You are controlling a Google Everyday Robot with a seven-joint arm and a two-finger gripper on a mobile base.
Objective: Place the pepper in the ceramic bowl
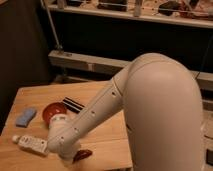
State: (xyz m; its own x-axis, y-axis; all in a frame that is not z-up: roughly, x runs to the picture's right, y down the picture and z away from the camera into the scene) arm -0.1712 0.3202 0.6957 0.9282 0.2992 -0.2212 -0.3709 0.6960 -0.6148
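Arm (95, 112) bent down over a wooden table (107, 132), its gripper (69, 153) low at the front edge.
The gripper is mostly hidden under the wrist, and whether it is spread or closed cannot be told. The pepper (83, 155) lies just to its right, partly covered. The bowl (51, 111) sits further back, its near rim cut off by the arm. A white bottle (31, 144) lies to the left; its label cannot be read.

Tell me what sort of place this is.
Probably a lab or workshop: a wooden table with a ceramic bowl, metal shelving of clutter behind, and a robot arm whose gripper is down by the pepper at the table's front.
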